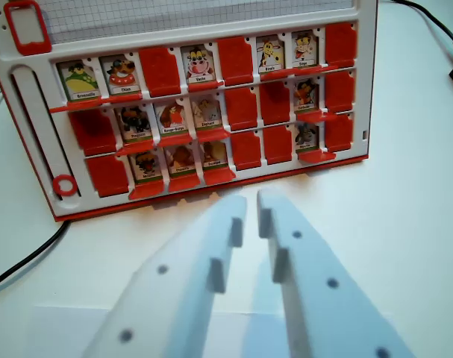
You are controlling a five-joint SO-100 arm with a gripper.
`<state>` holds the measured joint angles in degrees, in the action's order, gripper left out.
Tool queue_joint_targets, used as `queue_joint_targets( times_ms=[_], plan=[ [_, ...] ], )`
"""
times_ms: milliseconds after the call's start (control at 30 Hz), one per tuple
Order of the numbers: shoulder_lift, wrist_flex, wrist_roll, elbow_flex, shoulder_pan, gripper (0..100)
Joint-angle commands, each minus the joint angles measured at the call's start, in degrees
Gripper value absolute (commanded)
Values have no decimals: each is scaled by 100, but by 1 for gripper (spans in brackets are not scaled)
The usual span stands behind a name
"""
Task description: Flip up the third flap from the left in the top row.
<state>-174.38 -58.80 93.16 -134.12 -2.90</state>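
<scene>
gripper [251,216] hovers low, jaws nearly together, pinching nothing; its base is cut off. third top flap [160,71] lies flat, picture hidden; name labels blurred.

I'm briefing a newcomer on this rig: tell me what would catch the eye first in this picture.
The red and white game board fills the upper part of the wrist view, its three rows mixing cartoon animal cards with plain red flaps. In front, low in the middle, the pale gripper points at the board with a narrow gap between its jaws. A black cable trails off at lower left.
</scene>
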Motion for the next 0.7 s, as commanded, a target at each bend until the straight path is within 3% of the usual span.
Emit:
queue_joint_targets(
  times_ms=[0,200,667],
  plan=[
    [-984,-536,53,-202,158,1],
    [-1310,-1195,-62,-53,237,1],
    [-1310,-1143,62,-9,220,1]
  ],
)
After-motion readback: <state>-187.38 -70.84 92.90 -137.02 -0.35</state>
